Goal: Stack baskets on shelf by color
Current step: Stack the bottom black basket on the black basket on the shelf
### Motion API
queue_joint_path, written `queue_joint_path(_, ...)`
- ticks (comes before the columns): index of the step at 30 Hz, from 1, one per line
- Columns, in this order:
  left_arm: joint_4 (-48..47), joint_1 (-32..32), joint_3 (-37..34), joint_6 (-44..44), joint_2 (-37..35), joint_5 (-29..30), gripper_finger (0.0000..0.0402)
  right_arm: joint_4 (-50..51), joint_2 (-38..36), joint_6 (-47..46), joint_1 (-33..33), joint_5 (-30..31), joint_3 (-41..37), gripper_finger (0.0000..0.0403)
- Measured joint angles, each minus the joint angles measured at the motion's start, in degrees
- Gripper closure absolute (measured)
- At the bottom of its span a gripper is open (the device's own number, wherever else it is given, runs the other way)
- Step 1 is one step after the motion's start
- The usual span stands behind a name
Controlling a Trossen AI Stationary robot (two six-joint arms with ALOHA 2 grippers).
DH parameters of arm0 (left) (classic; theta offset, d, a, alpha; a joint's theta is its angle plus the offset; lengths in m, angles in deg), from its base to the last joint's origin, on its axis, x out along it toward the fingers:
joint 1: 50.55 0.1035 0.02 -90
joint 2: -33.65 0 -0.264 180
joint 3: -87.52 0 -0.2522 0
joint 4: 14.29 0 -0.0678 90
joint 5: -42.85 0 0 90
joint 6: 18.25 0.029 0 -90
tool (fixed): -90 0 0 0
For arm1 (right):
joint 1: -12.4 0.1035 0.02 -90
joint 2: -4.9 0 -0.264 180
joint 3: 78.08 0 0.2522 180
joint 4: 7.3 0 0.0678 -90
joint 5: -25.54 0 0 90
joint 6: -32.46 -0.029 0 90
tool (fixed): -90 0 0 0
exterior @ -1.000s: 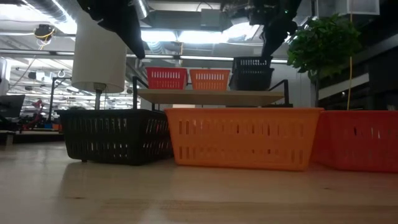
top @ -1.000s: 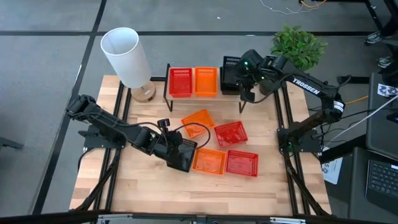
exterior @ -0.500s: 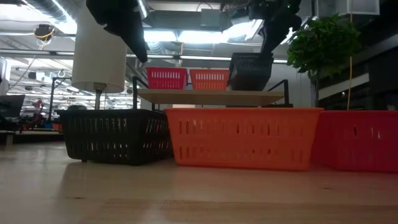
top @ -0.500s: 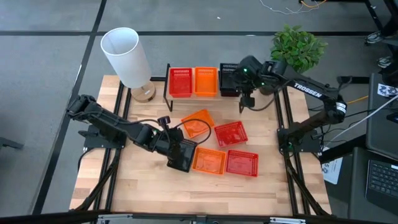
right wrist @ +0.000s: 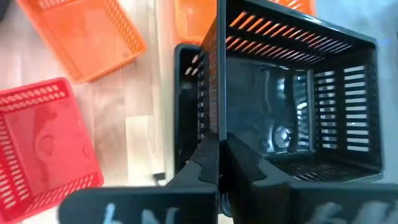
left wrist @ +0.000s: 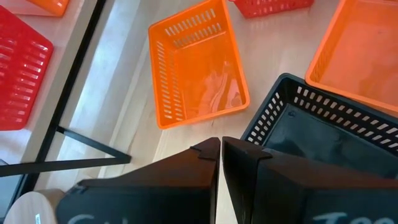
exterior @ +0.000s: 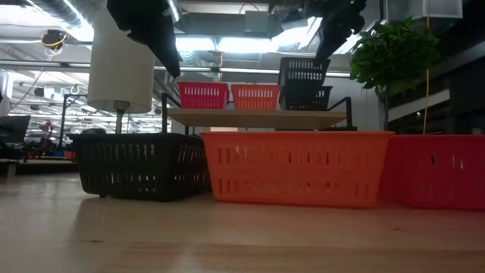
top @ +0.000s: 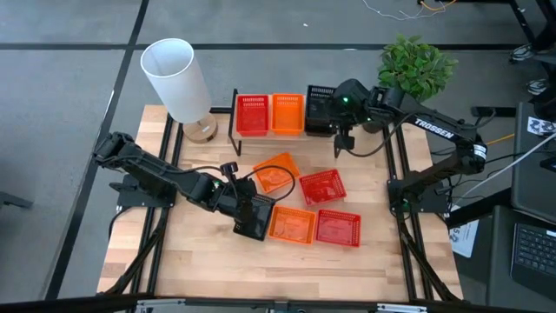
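Two black baskets at upper centre of the high view: one seated on the shelf, the other black basket tilted above it, rim clenched in the right gripper. Target lies directly beneath, beside the shelved orange basket. Left gripper, clenched empty, sits by the floor-level black basket, lower centre.

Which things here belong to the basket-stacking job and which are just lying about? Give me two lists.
Job: shelf; red basket on shelf; orange basket on shelf; black basket clamped in right gripper; loose orange baskets; loose red baskets; loose black basket by left gripper.
Lying about: lamp; plant.
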Motion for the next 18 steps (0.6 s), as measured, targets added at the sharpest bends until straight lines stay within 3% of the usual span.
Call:
queue_joint_path(11, -0.04, -0.09, 0.0, 0.0, 0.01, 0.0, 0.039, 1.9, 0.18, -1.14, 0.14, -0.44, 0.0, 0.0399)
queue_joint_path(18, -0.06, -0.09, 0.0, 0.0, 0.02, 0.0, 0.039, 1.59, 0.26, -1.06, 0.03, -1.51, 0.0, 0.0318)
